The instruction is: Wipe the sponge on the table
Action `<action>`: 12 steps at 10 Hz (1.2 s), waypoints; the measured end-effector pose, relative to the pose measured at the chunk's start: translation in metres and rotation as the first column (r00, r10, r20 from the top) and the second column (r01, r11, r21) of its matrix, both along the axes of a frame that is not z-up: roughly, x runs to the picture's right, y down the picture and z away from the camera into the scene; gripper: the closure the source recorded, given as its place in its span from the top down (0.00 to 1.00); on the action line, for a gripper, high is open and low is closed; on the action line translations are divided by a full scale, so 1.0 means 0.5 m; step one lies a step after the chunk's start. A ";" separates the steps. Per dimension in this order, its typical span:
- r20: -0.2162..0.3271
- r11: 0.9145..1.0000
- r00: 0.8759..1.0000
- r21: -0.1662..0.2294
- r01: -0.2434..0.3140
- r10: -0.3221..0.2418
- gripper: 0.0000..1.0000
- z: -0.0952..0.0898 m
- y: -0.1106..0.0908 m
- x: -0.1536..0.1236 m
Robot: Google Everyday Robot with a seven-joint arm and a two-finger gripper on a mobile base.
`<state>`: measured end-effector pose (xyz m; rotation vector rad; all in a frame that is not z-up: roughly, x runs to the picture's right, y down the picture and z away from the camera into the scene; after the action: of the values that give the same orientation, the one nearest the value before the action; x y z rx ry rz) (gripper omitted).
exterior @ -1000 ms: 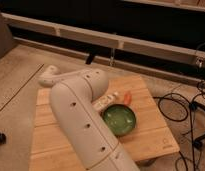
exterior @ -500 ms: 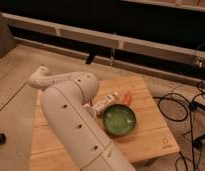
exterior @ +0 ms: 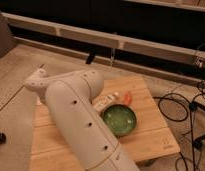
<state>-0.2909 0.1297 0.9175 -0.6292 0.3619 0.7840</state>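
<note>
Tan surface (exterior: 148,137) carried a green bowl (exterior: 118,120). Left of the bowl, the arm (exterior: 71,110) hid both gripper and sponge; grip state could not be told. Wiping likely required flat, steady pressure.

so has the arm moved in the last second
Yes, the arm has swung left, its elbow toward the table's left edge. The gripper is not in view.

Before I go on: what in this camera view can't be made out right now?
The pincer: camera view, not in sight; presumably behind the white arm.
The sponge: not visible, perhaps hidden by that arm.
The table: its middle-left is covered by the arm.
The white item and orange item by the green bowl: too blurred to identify.
</note>
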 end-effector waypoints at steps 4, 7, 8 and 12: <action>-0.110 0.997 0.994 -0.078 0.003 -0.012 0.00 -0.046 0.059 0.118; -0.166 0.999 0.986 -0.043 0.008 -0.015 0.00 -0.017 0.022 0.165; -0.165 0.999 0.986 -0.030 0.027 -0.031 0.00 -0.005 0.005 0.164; -0.124 0.995 0.989 0.050 0.089 -0.082 0.00 0.044 -0.071 0.128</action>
<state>-0.2270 0.0940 0.9396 -0.5122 0.4745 0.7491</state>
